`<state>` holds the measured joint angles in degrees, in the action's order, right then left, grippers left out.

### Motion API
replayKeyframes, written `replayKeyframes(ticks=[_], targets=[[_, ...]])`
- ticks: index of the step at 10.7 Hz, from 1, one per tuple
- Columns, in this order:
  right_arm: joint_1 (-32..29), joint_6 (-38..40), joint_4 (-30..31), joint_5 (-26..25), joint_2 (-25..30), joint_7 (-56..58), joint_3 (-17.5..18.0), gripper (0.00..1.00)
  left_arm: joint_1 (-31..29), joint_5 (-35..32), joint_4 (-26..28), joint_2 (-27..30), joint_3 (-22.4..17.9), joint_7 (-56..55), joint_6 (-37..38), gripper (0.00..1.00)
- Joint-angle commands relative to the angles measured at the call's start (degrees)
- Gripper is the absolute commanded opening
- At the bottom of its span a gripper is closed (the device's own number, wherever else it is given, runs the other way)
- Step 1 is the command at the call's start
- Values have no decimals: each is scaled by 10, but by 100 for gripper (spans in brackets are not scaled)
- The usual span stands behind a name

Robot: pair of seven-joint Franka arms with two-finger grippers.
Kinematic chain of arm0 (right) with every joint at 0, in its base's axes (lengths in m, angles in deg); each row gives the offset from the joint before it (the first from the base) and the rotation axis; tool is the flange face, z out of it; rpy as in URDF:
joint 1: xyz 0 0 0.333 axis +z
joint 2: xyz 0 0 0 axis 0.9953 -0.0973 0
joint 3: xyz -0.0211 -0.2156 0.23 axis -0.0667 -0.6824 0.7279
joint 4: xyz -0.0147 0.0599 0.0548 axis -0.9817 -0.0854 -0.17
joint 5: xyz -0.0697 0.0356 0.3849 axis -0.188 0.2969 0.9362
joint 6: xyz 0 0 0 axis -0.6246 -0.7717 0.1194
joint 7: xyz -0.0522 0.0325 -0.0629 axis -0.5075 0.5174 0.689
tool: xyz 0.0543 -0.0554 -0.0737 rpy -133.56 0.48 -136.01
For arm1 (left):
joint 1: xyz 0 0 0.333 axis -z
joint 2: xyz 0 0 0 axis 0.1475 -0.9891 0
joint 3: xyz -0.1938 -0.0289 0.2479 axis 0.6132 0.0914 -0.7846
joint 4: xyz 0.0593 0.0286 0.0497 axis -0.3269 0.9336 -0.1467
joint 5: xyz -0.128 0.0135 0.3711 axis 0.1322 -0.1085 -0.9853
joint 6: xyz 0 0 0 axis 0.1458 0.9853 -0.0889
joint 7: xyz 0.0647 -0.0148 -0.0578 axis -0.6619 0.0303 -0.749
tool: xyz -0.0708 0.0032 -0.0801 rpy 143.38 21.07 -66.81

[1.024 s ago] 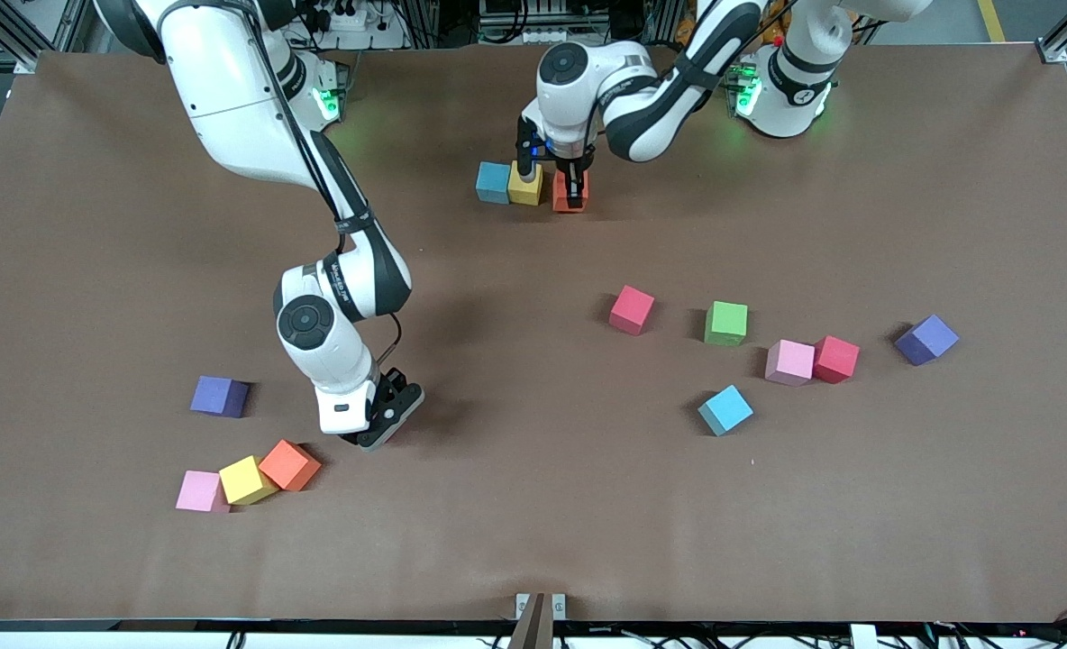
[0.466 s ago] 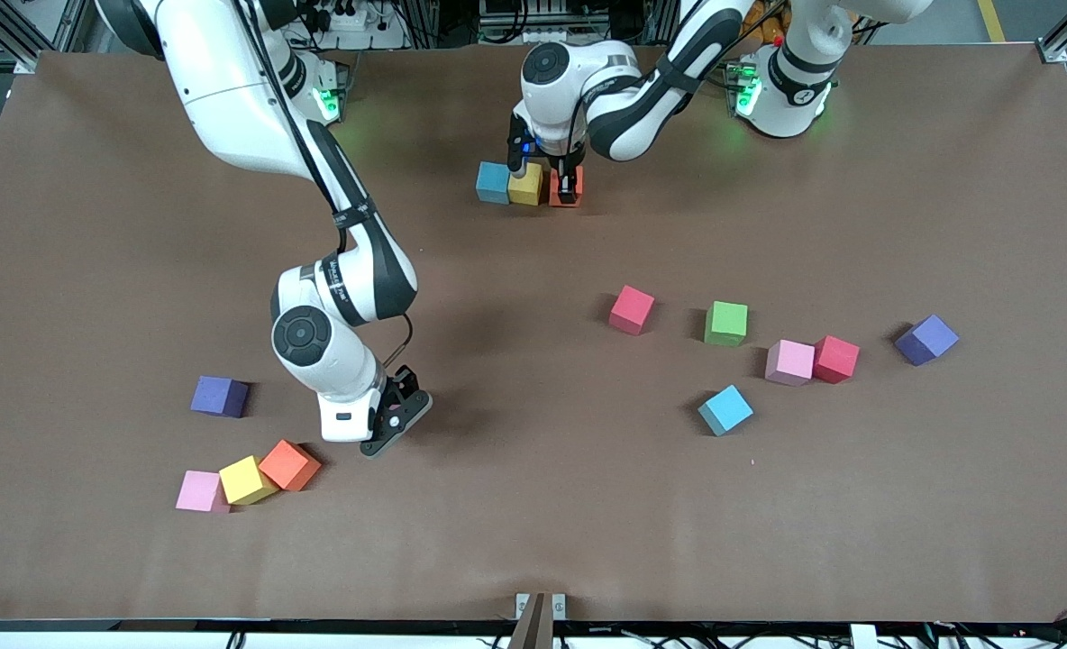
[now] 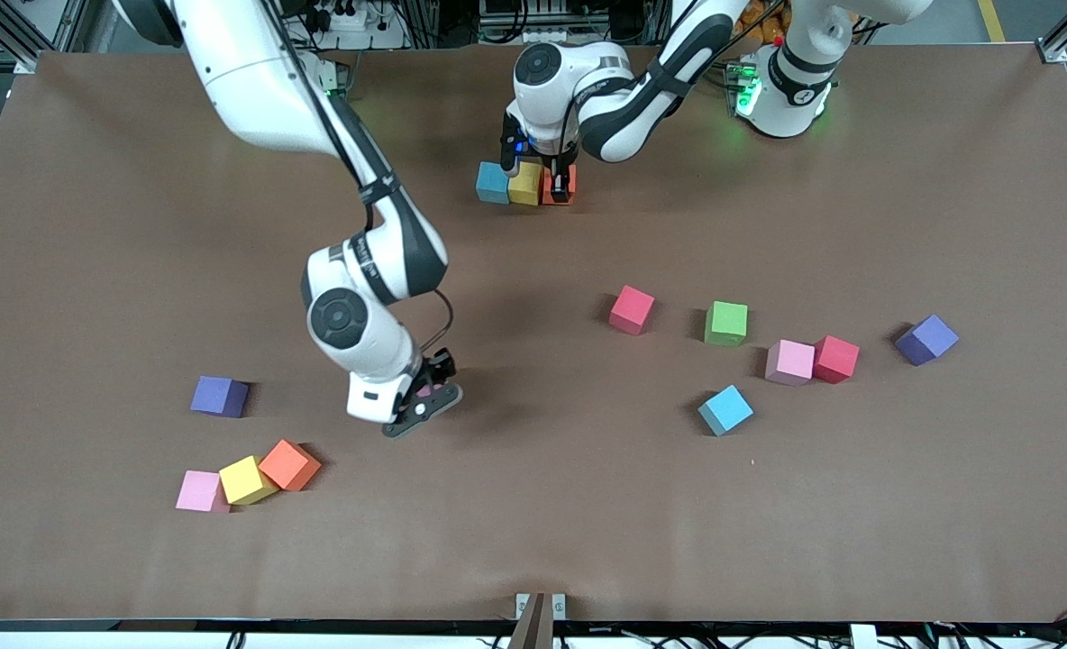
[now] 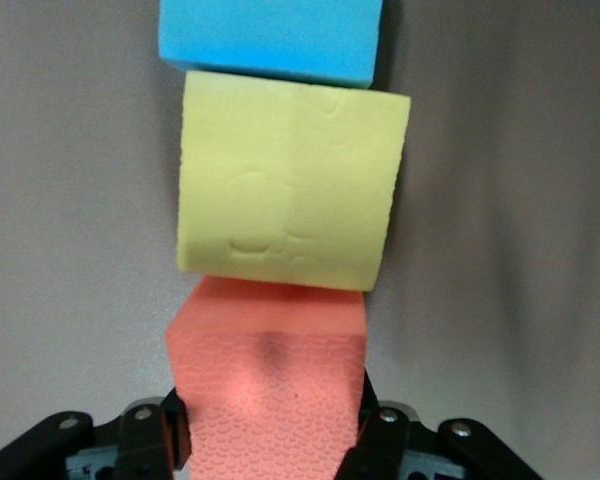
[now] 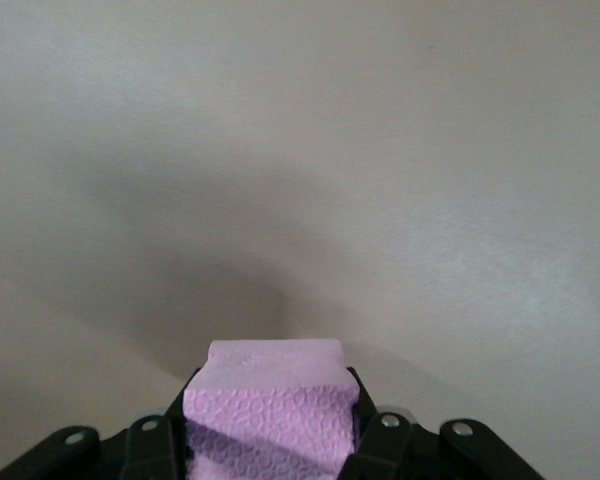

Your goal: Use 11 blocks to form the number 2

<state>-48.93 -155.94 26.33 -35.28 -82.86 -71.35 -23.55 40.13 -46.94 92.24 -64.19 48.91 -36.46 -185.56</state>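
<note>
Front view: left gripper [image 3: 559, 187] clamped on orange block [image 3: 548, 187], set against yellow block [image 3: 525, 183] in a row with blue block [image 3: 493, 182], near the bases. Right gripper [image 3: 423, 404] grips pink block [image 5: 270, 405] over bare table [image 3: 533, 505], the row lying base-ward; nothing stands between. Loose blocks lie toward both ends.

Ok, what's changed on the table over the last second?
The left end effector, shut on the orange block, slid it up against the yellow block beside the blue block. The right end effector, shut on a pink block, rose and travelled over the table toward the left arm's end. The loose blocks did not move.
</note>
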Motion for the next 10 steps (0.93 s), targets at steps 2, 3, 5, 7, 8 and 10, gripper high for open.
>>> replayKeyframes(ticks=[2,3,5,7,8,10], targets=[[26,11,42,7,50,-80,-6,25,10,-20,-14,-16,-5,-21,11,5],[40,11,54,7,62,-95,-13,25,14,-20,-14,-18,-5,-22,11,11],[62,11,84,7,93,-136,-22,25,23,-20,-13,-22,-5,-50,13,99],[87,10,107,5,114,-202,-24,25,24,-61,-19,-20,-4,-59,13,100],[102,11,109,5,120,-228,-33,25,22,-62,-19,-15,-4,-65,14,100],[150,17,123,5,128,-267,-70,24,10,-64,-18,21,-2,-75,39,100]])
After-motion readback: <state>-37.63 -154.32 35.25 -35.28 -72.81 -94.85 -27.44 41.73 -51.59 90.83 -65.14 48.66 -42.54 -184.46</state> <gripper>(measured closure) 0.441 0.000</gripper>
